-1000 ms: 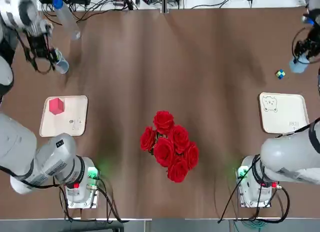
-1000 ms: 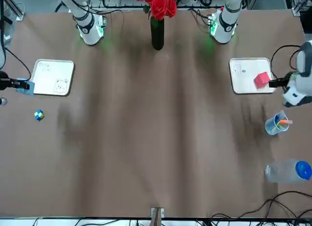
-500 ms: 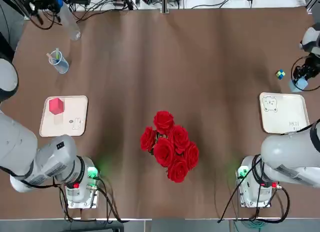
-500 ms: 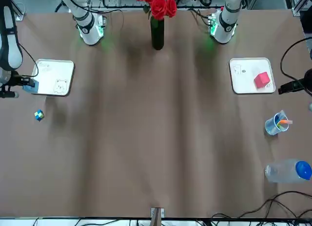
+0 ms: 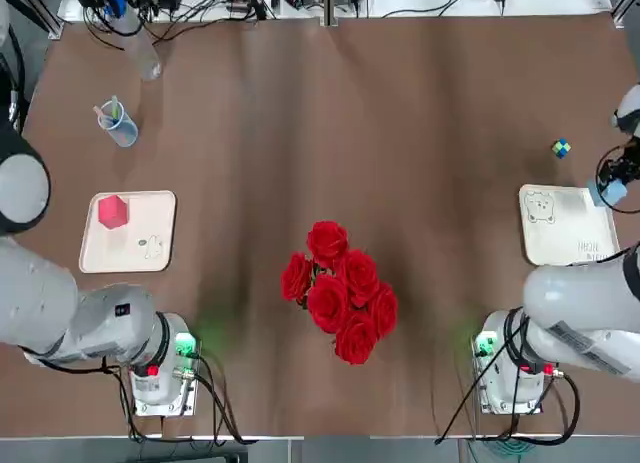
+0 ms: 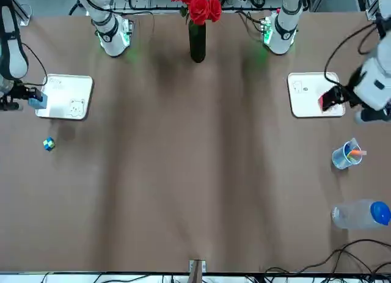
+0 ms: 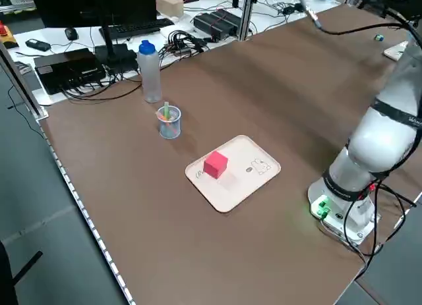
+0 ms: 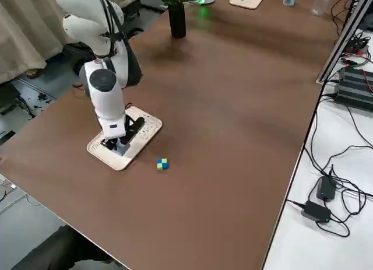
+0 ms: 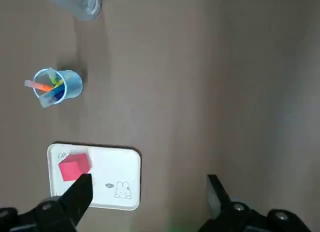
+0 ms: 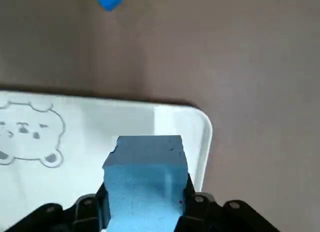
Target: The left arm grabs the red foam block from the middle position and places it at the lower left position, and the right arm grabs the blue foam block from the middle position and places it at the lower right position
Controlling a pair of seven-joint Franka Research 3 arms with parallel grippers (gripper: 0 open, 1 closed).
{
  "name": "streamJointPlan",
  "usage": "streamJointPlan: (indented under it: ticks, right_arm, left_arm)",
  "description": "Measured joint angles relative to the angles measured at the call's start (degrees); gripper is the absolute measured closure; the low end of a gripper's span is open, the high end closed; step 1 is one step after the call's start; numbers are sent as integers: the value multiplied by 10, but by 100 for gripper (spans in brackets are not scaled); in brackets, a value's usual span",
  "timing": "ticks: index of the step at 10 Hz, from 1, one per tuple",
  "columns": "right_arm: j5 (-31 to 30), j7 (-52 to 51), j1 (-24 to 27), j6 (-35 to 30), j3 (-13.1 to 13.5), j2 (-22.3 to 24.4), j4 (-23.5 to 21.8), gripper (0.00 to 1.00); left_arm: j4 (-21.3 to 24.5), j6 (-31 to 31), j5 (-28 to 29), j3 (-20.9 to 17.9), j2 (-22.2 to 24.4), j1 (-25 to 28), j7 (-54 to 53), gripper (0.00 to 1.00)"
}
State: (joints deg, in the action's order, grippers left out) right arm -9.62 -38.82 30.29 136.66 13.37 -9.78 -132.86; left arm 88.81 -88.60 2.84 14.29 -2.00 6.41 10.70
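Red foam block (image 5: 113,212) on my left cream tray (image 5: 152,254), left pincer (image 9: 150,197) released, wide open, raised near that tray; blue foam block (image 10: 145,184) grasped in my right pincer (image 10: 146,204), at the bear-face tray (image 5: 566,233) on the desk (image 5: 400,133), contact with tray unclear

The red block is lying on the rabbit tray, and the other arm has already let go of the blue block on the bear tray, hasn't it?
Not quite: the right end effector still has the blue block clamped between its fingers, as the right wrist view shows. The red block is indeed lying on the rabbit tray.
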Motion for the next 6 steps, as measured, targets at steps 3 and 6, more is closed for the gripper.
streamJointPlan:
  ticks: [3,6]
  right_arm:
    - [-2,-23,25,108,0,-31,-48,44]
    - [-3,-23,27,131,-1,-40,-64,41]
  left_arm:
    - [1,10,0,-6,23,-39,4,0]
    - [6,11,0,-34,22,-63,4,0]
